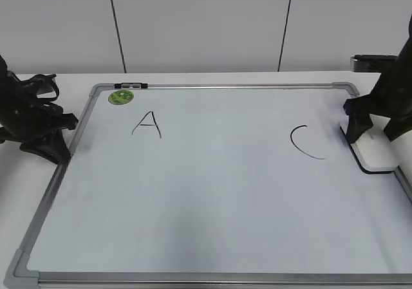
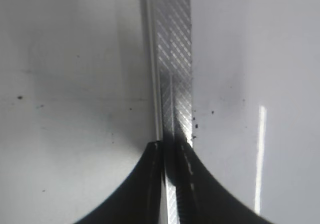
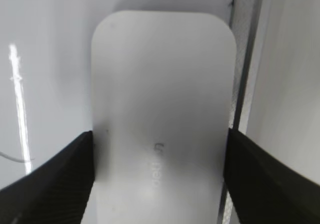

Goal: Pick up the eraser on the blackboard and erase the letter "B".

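The whiteboard (image 1: pixel 219 199) lies flat on the table and shows a black "A" (image 1: pixel 147 125) and a black "C" (image 1: pixel 306 142). No letter "B" shows; the surface between them is bare. The white eraser (image 1: pixel 378 155) lies on the board's right edge. My right gripper (image 1: pixel 370 134) stands over its far end. In the right wrist view the eraser (image 3: pixel 162 94) fills the space between the jaws (image 3: pixel 160 133), and both fingers touch its sides. My left gripper (image 1: pixel 63 149) is shut and empty over the board's left frame (image 2: pixel 175 59), as the left wrist view (image 2: pixel 170 145) shows.
A small green round magnet (image 1: pixel 121 97) sits at the board's top left corner, with a black clip (image 1: pixel 131 85) on the frame above it. The white table extends beyond the frame on both sides. A wall stands behind.
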`<state>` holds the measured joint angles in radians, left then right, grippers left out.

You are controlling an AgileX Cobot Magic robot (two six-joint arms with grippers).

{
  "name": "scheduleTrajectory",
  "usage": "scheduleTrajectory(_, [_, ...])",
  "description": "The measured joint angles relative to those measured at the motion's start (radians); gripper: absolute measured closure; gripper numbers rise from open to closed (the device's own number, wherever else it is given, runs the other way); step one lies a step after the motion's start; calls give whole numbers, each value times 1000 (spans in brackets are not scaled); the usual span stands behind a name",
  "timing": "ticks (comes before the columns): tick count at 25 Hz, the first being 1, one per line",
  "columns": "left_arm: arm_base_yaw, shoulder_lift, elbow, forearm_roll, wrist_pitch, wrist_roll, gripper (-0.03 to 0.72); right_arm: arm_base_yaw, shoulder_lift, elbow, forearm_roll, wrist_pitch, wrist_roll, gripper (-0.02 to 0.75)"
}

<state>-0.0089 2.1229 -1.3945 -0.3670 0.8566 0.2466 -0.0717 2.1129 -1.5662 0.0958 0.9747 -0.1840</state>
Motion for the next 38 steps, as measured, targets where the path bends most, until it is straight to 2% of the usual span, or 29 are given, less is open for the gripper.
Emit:
scheduleTrajectory(8, [0,0,0,0,0,0,650,0,0,-5,-8,-2,0,132])
scheduleTrajectory(13, [0,0,0,0,0,0,638,0,0,-75,-27,76,0,131])
scheduleTrajectory(16, [0,0,0,0,5,0,587,0,0,-120,-31,142,3,132])
scheduleTrajectory(20, [0,4,-10,8,31,2,465,0,0,-147,-31,202,3,132])
scheduleTrajectory(23, [0,16,-57,22,84,4,392,0,0,-158,-31,233,3,139])
scheduleTrajectory(25, [0,16,-102,25,132,4,374,0,0,-161,-31,235,3,141])
scheduleTrajectory(32, [-2,6,-270,27,320,4,365,0,-96,-162,-26,242,3,142])
scheduleTrajectory(38, [-3,-73,-299,49,350,-57,364,0,-251,-132,0,245,6,142])
